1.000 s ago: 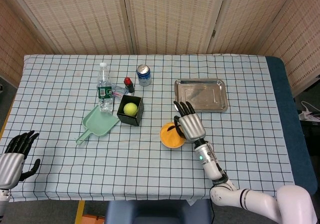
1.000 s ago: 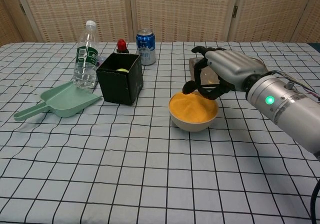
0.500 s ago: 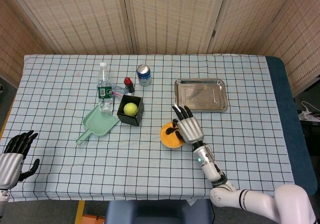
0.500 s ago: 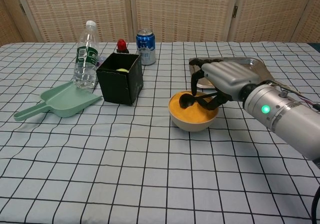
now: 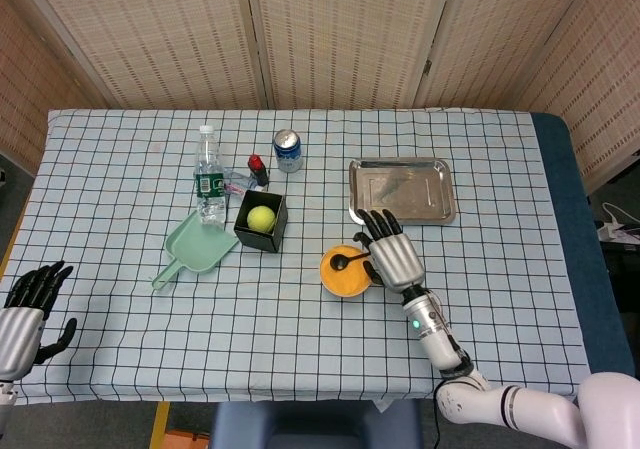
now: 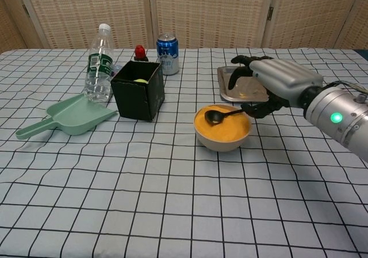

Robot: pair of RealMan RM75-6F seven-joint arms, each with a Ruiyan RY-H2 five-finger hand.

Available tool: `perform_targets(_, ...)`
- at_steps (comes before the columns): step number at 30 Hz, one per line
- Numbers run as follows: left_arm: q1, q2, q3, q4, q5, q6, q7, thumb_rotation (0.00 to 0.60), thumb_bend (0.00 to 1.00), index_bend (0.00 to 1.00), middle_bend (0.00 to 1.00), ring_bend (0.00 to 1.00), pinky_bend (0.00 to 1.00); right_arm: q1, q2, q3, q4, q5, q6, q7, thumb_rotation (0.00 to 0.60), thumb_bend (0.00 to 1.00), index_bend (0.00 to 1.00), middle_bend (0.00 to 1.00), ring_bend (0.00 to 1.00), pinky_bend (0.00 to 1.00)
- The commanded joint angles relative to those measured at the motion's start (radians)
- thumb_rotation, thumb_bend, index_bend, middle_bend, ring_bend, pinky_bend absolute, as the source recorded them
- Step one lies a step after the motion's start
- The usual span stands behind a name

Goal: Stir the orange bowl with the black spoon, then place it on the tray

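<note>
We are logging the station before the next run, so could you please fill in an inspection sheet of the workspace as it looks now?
Surface: table under a blue-and-white checked cloth, lying flat.
Job's things: orange bowl; black spoon with its scoop over the bowl; bare metal tray behind the bowl.
Clutter: clear plastic bottle, blue drinks can, black box holding a yellow-green ball, green scoop, small red-capped item.
Hands: right hand holds the spoon's handle; left hand open at the table's left edge.
Cables: cable at the far right edge of the head view.
Surroundings: woven folding screens behind the table.
</note>
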Motion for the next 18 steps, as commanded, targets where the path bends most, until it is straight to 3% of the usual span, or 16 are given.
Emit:
perform_targets(1, -0.001, -0.002, 0.000, -0.001, 0.001, -0.003, 0.005, 0.600, 0.45, 0.00, 0.00, 0.00, 0.08, -0.021, 0.039, -0.001, -0.024, 0.002, 0.011, 0.031, 0.600, 0.37, 0.33, 0.00, 0.00, 0.00)
perform_targets(8, -0.007, -0.008, 0.002, -0.003, -0.003, -0.016, 0.021, 0.600, 0.45, 0.00, 0.00, 0.00, 0.08, -0.046, 0.070, -0.025, 0.022, -0.036, 0.029, 0.103, 0.600, 0.37, 0.38, 0.00, 0.00, 0.00)
perform_targets(18, -0.010, -0.010, 0.001, -0.003, -0.013, -0.029, 0.028, 0.600, 0.45, 0.00, 0.00, 0.00, 0.08, -0.077, -0.054, -0.078, 0.279, -0.142, 0.100, 0.251, 0.600, 0.36, 0.42, 0.00, 0.00, 0.00)
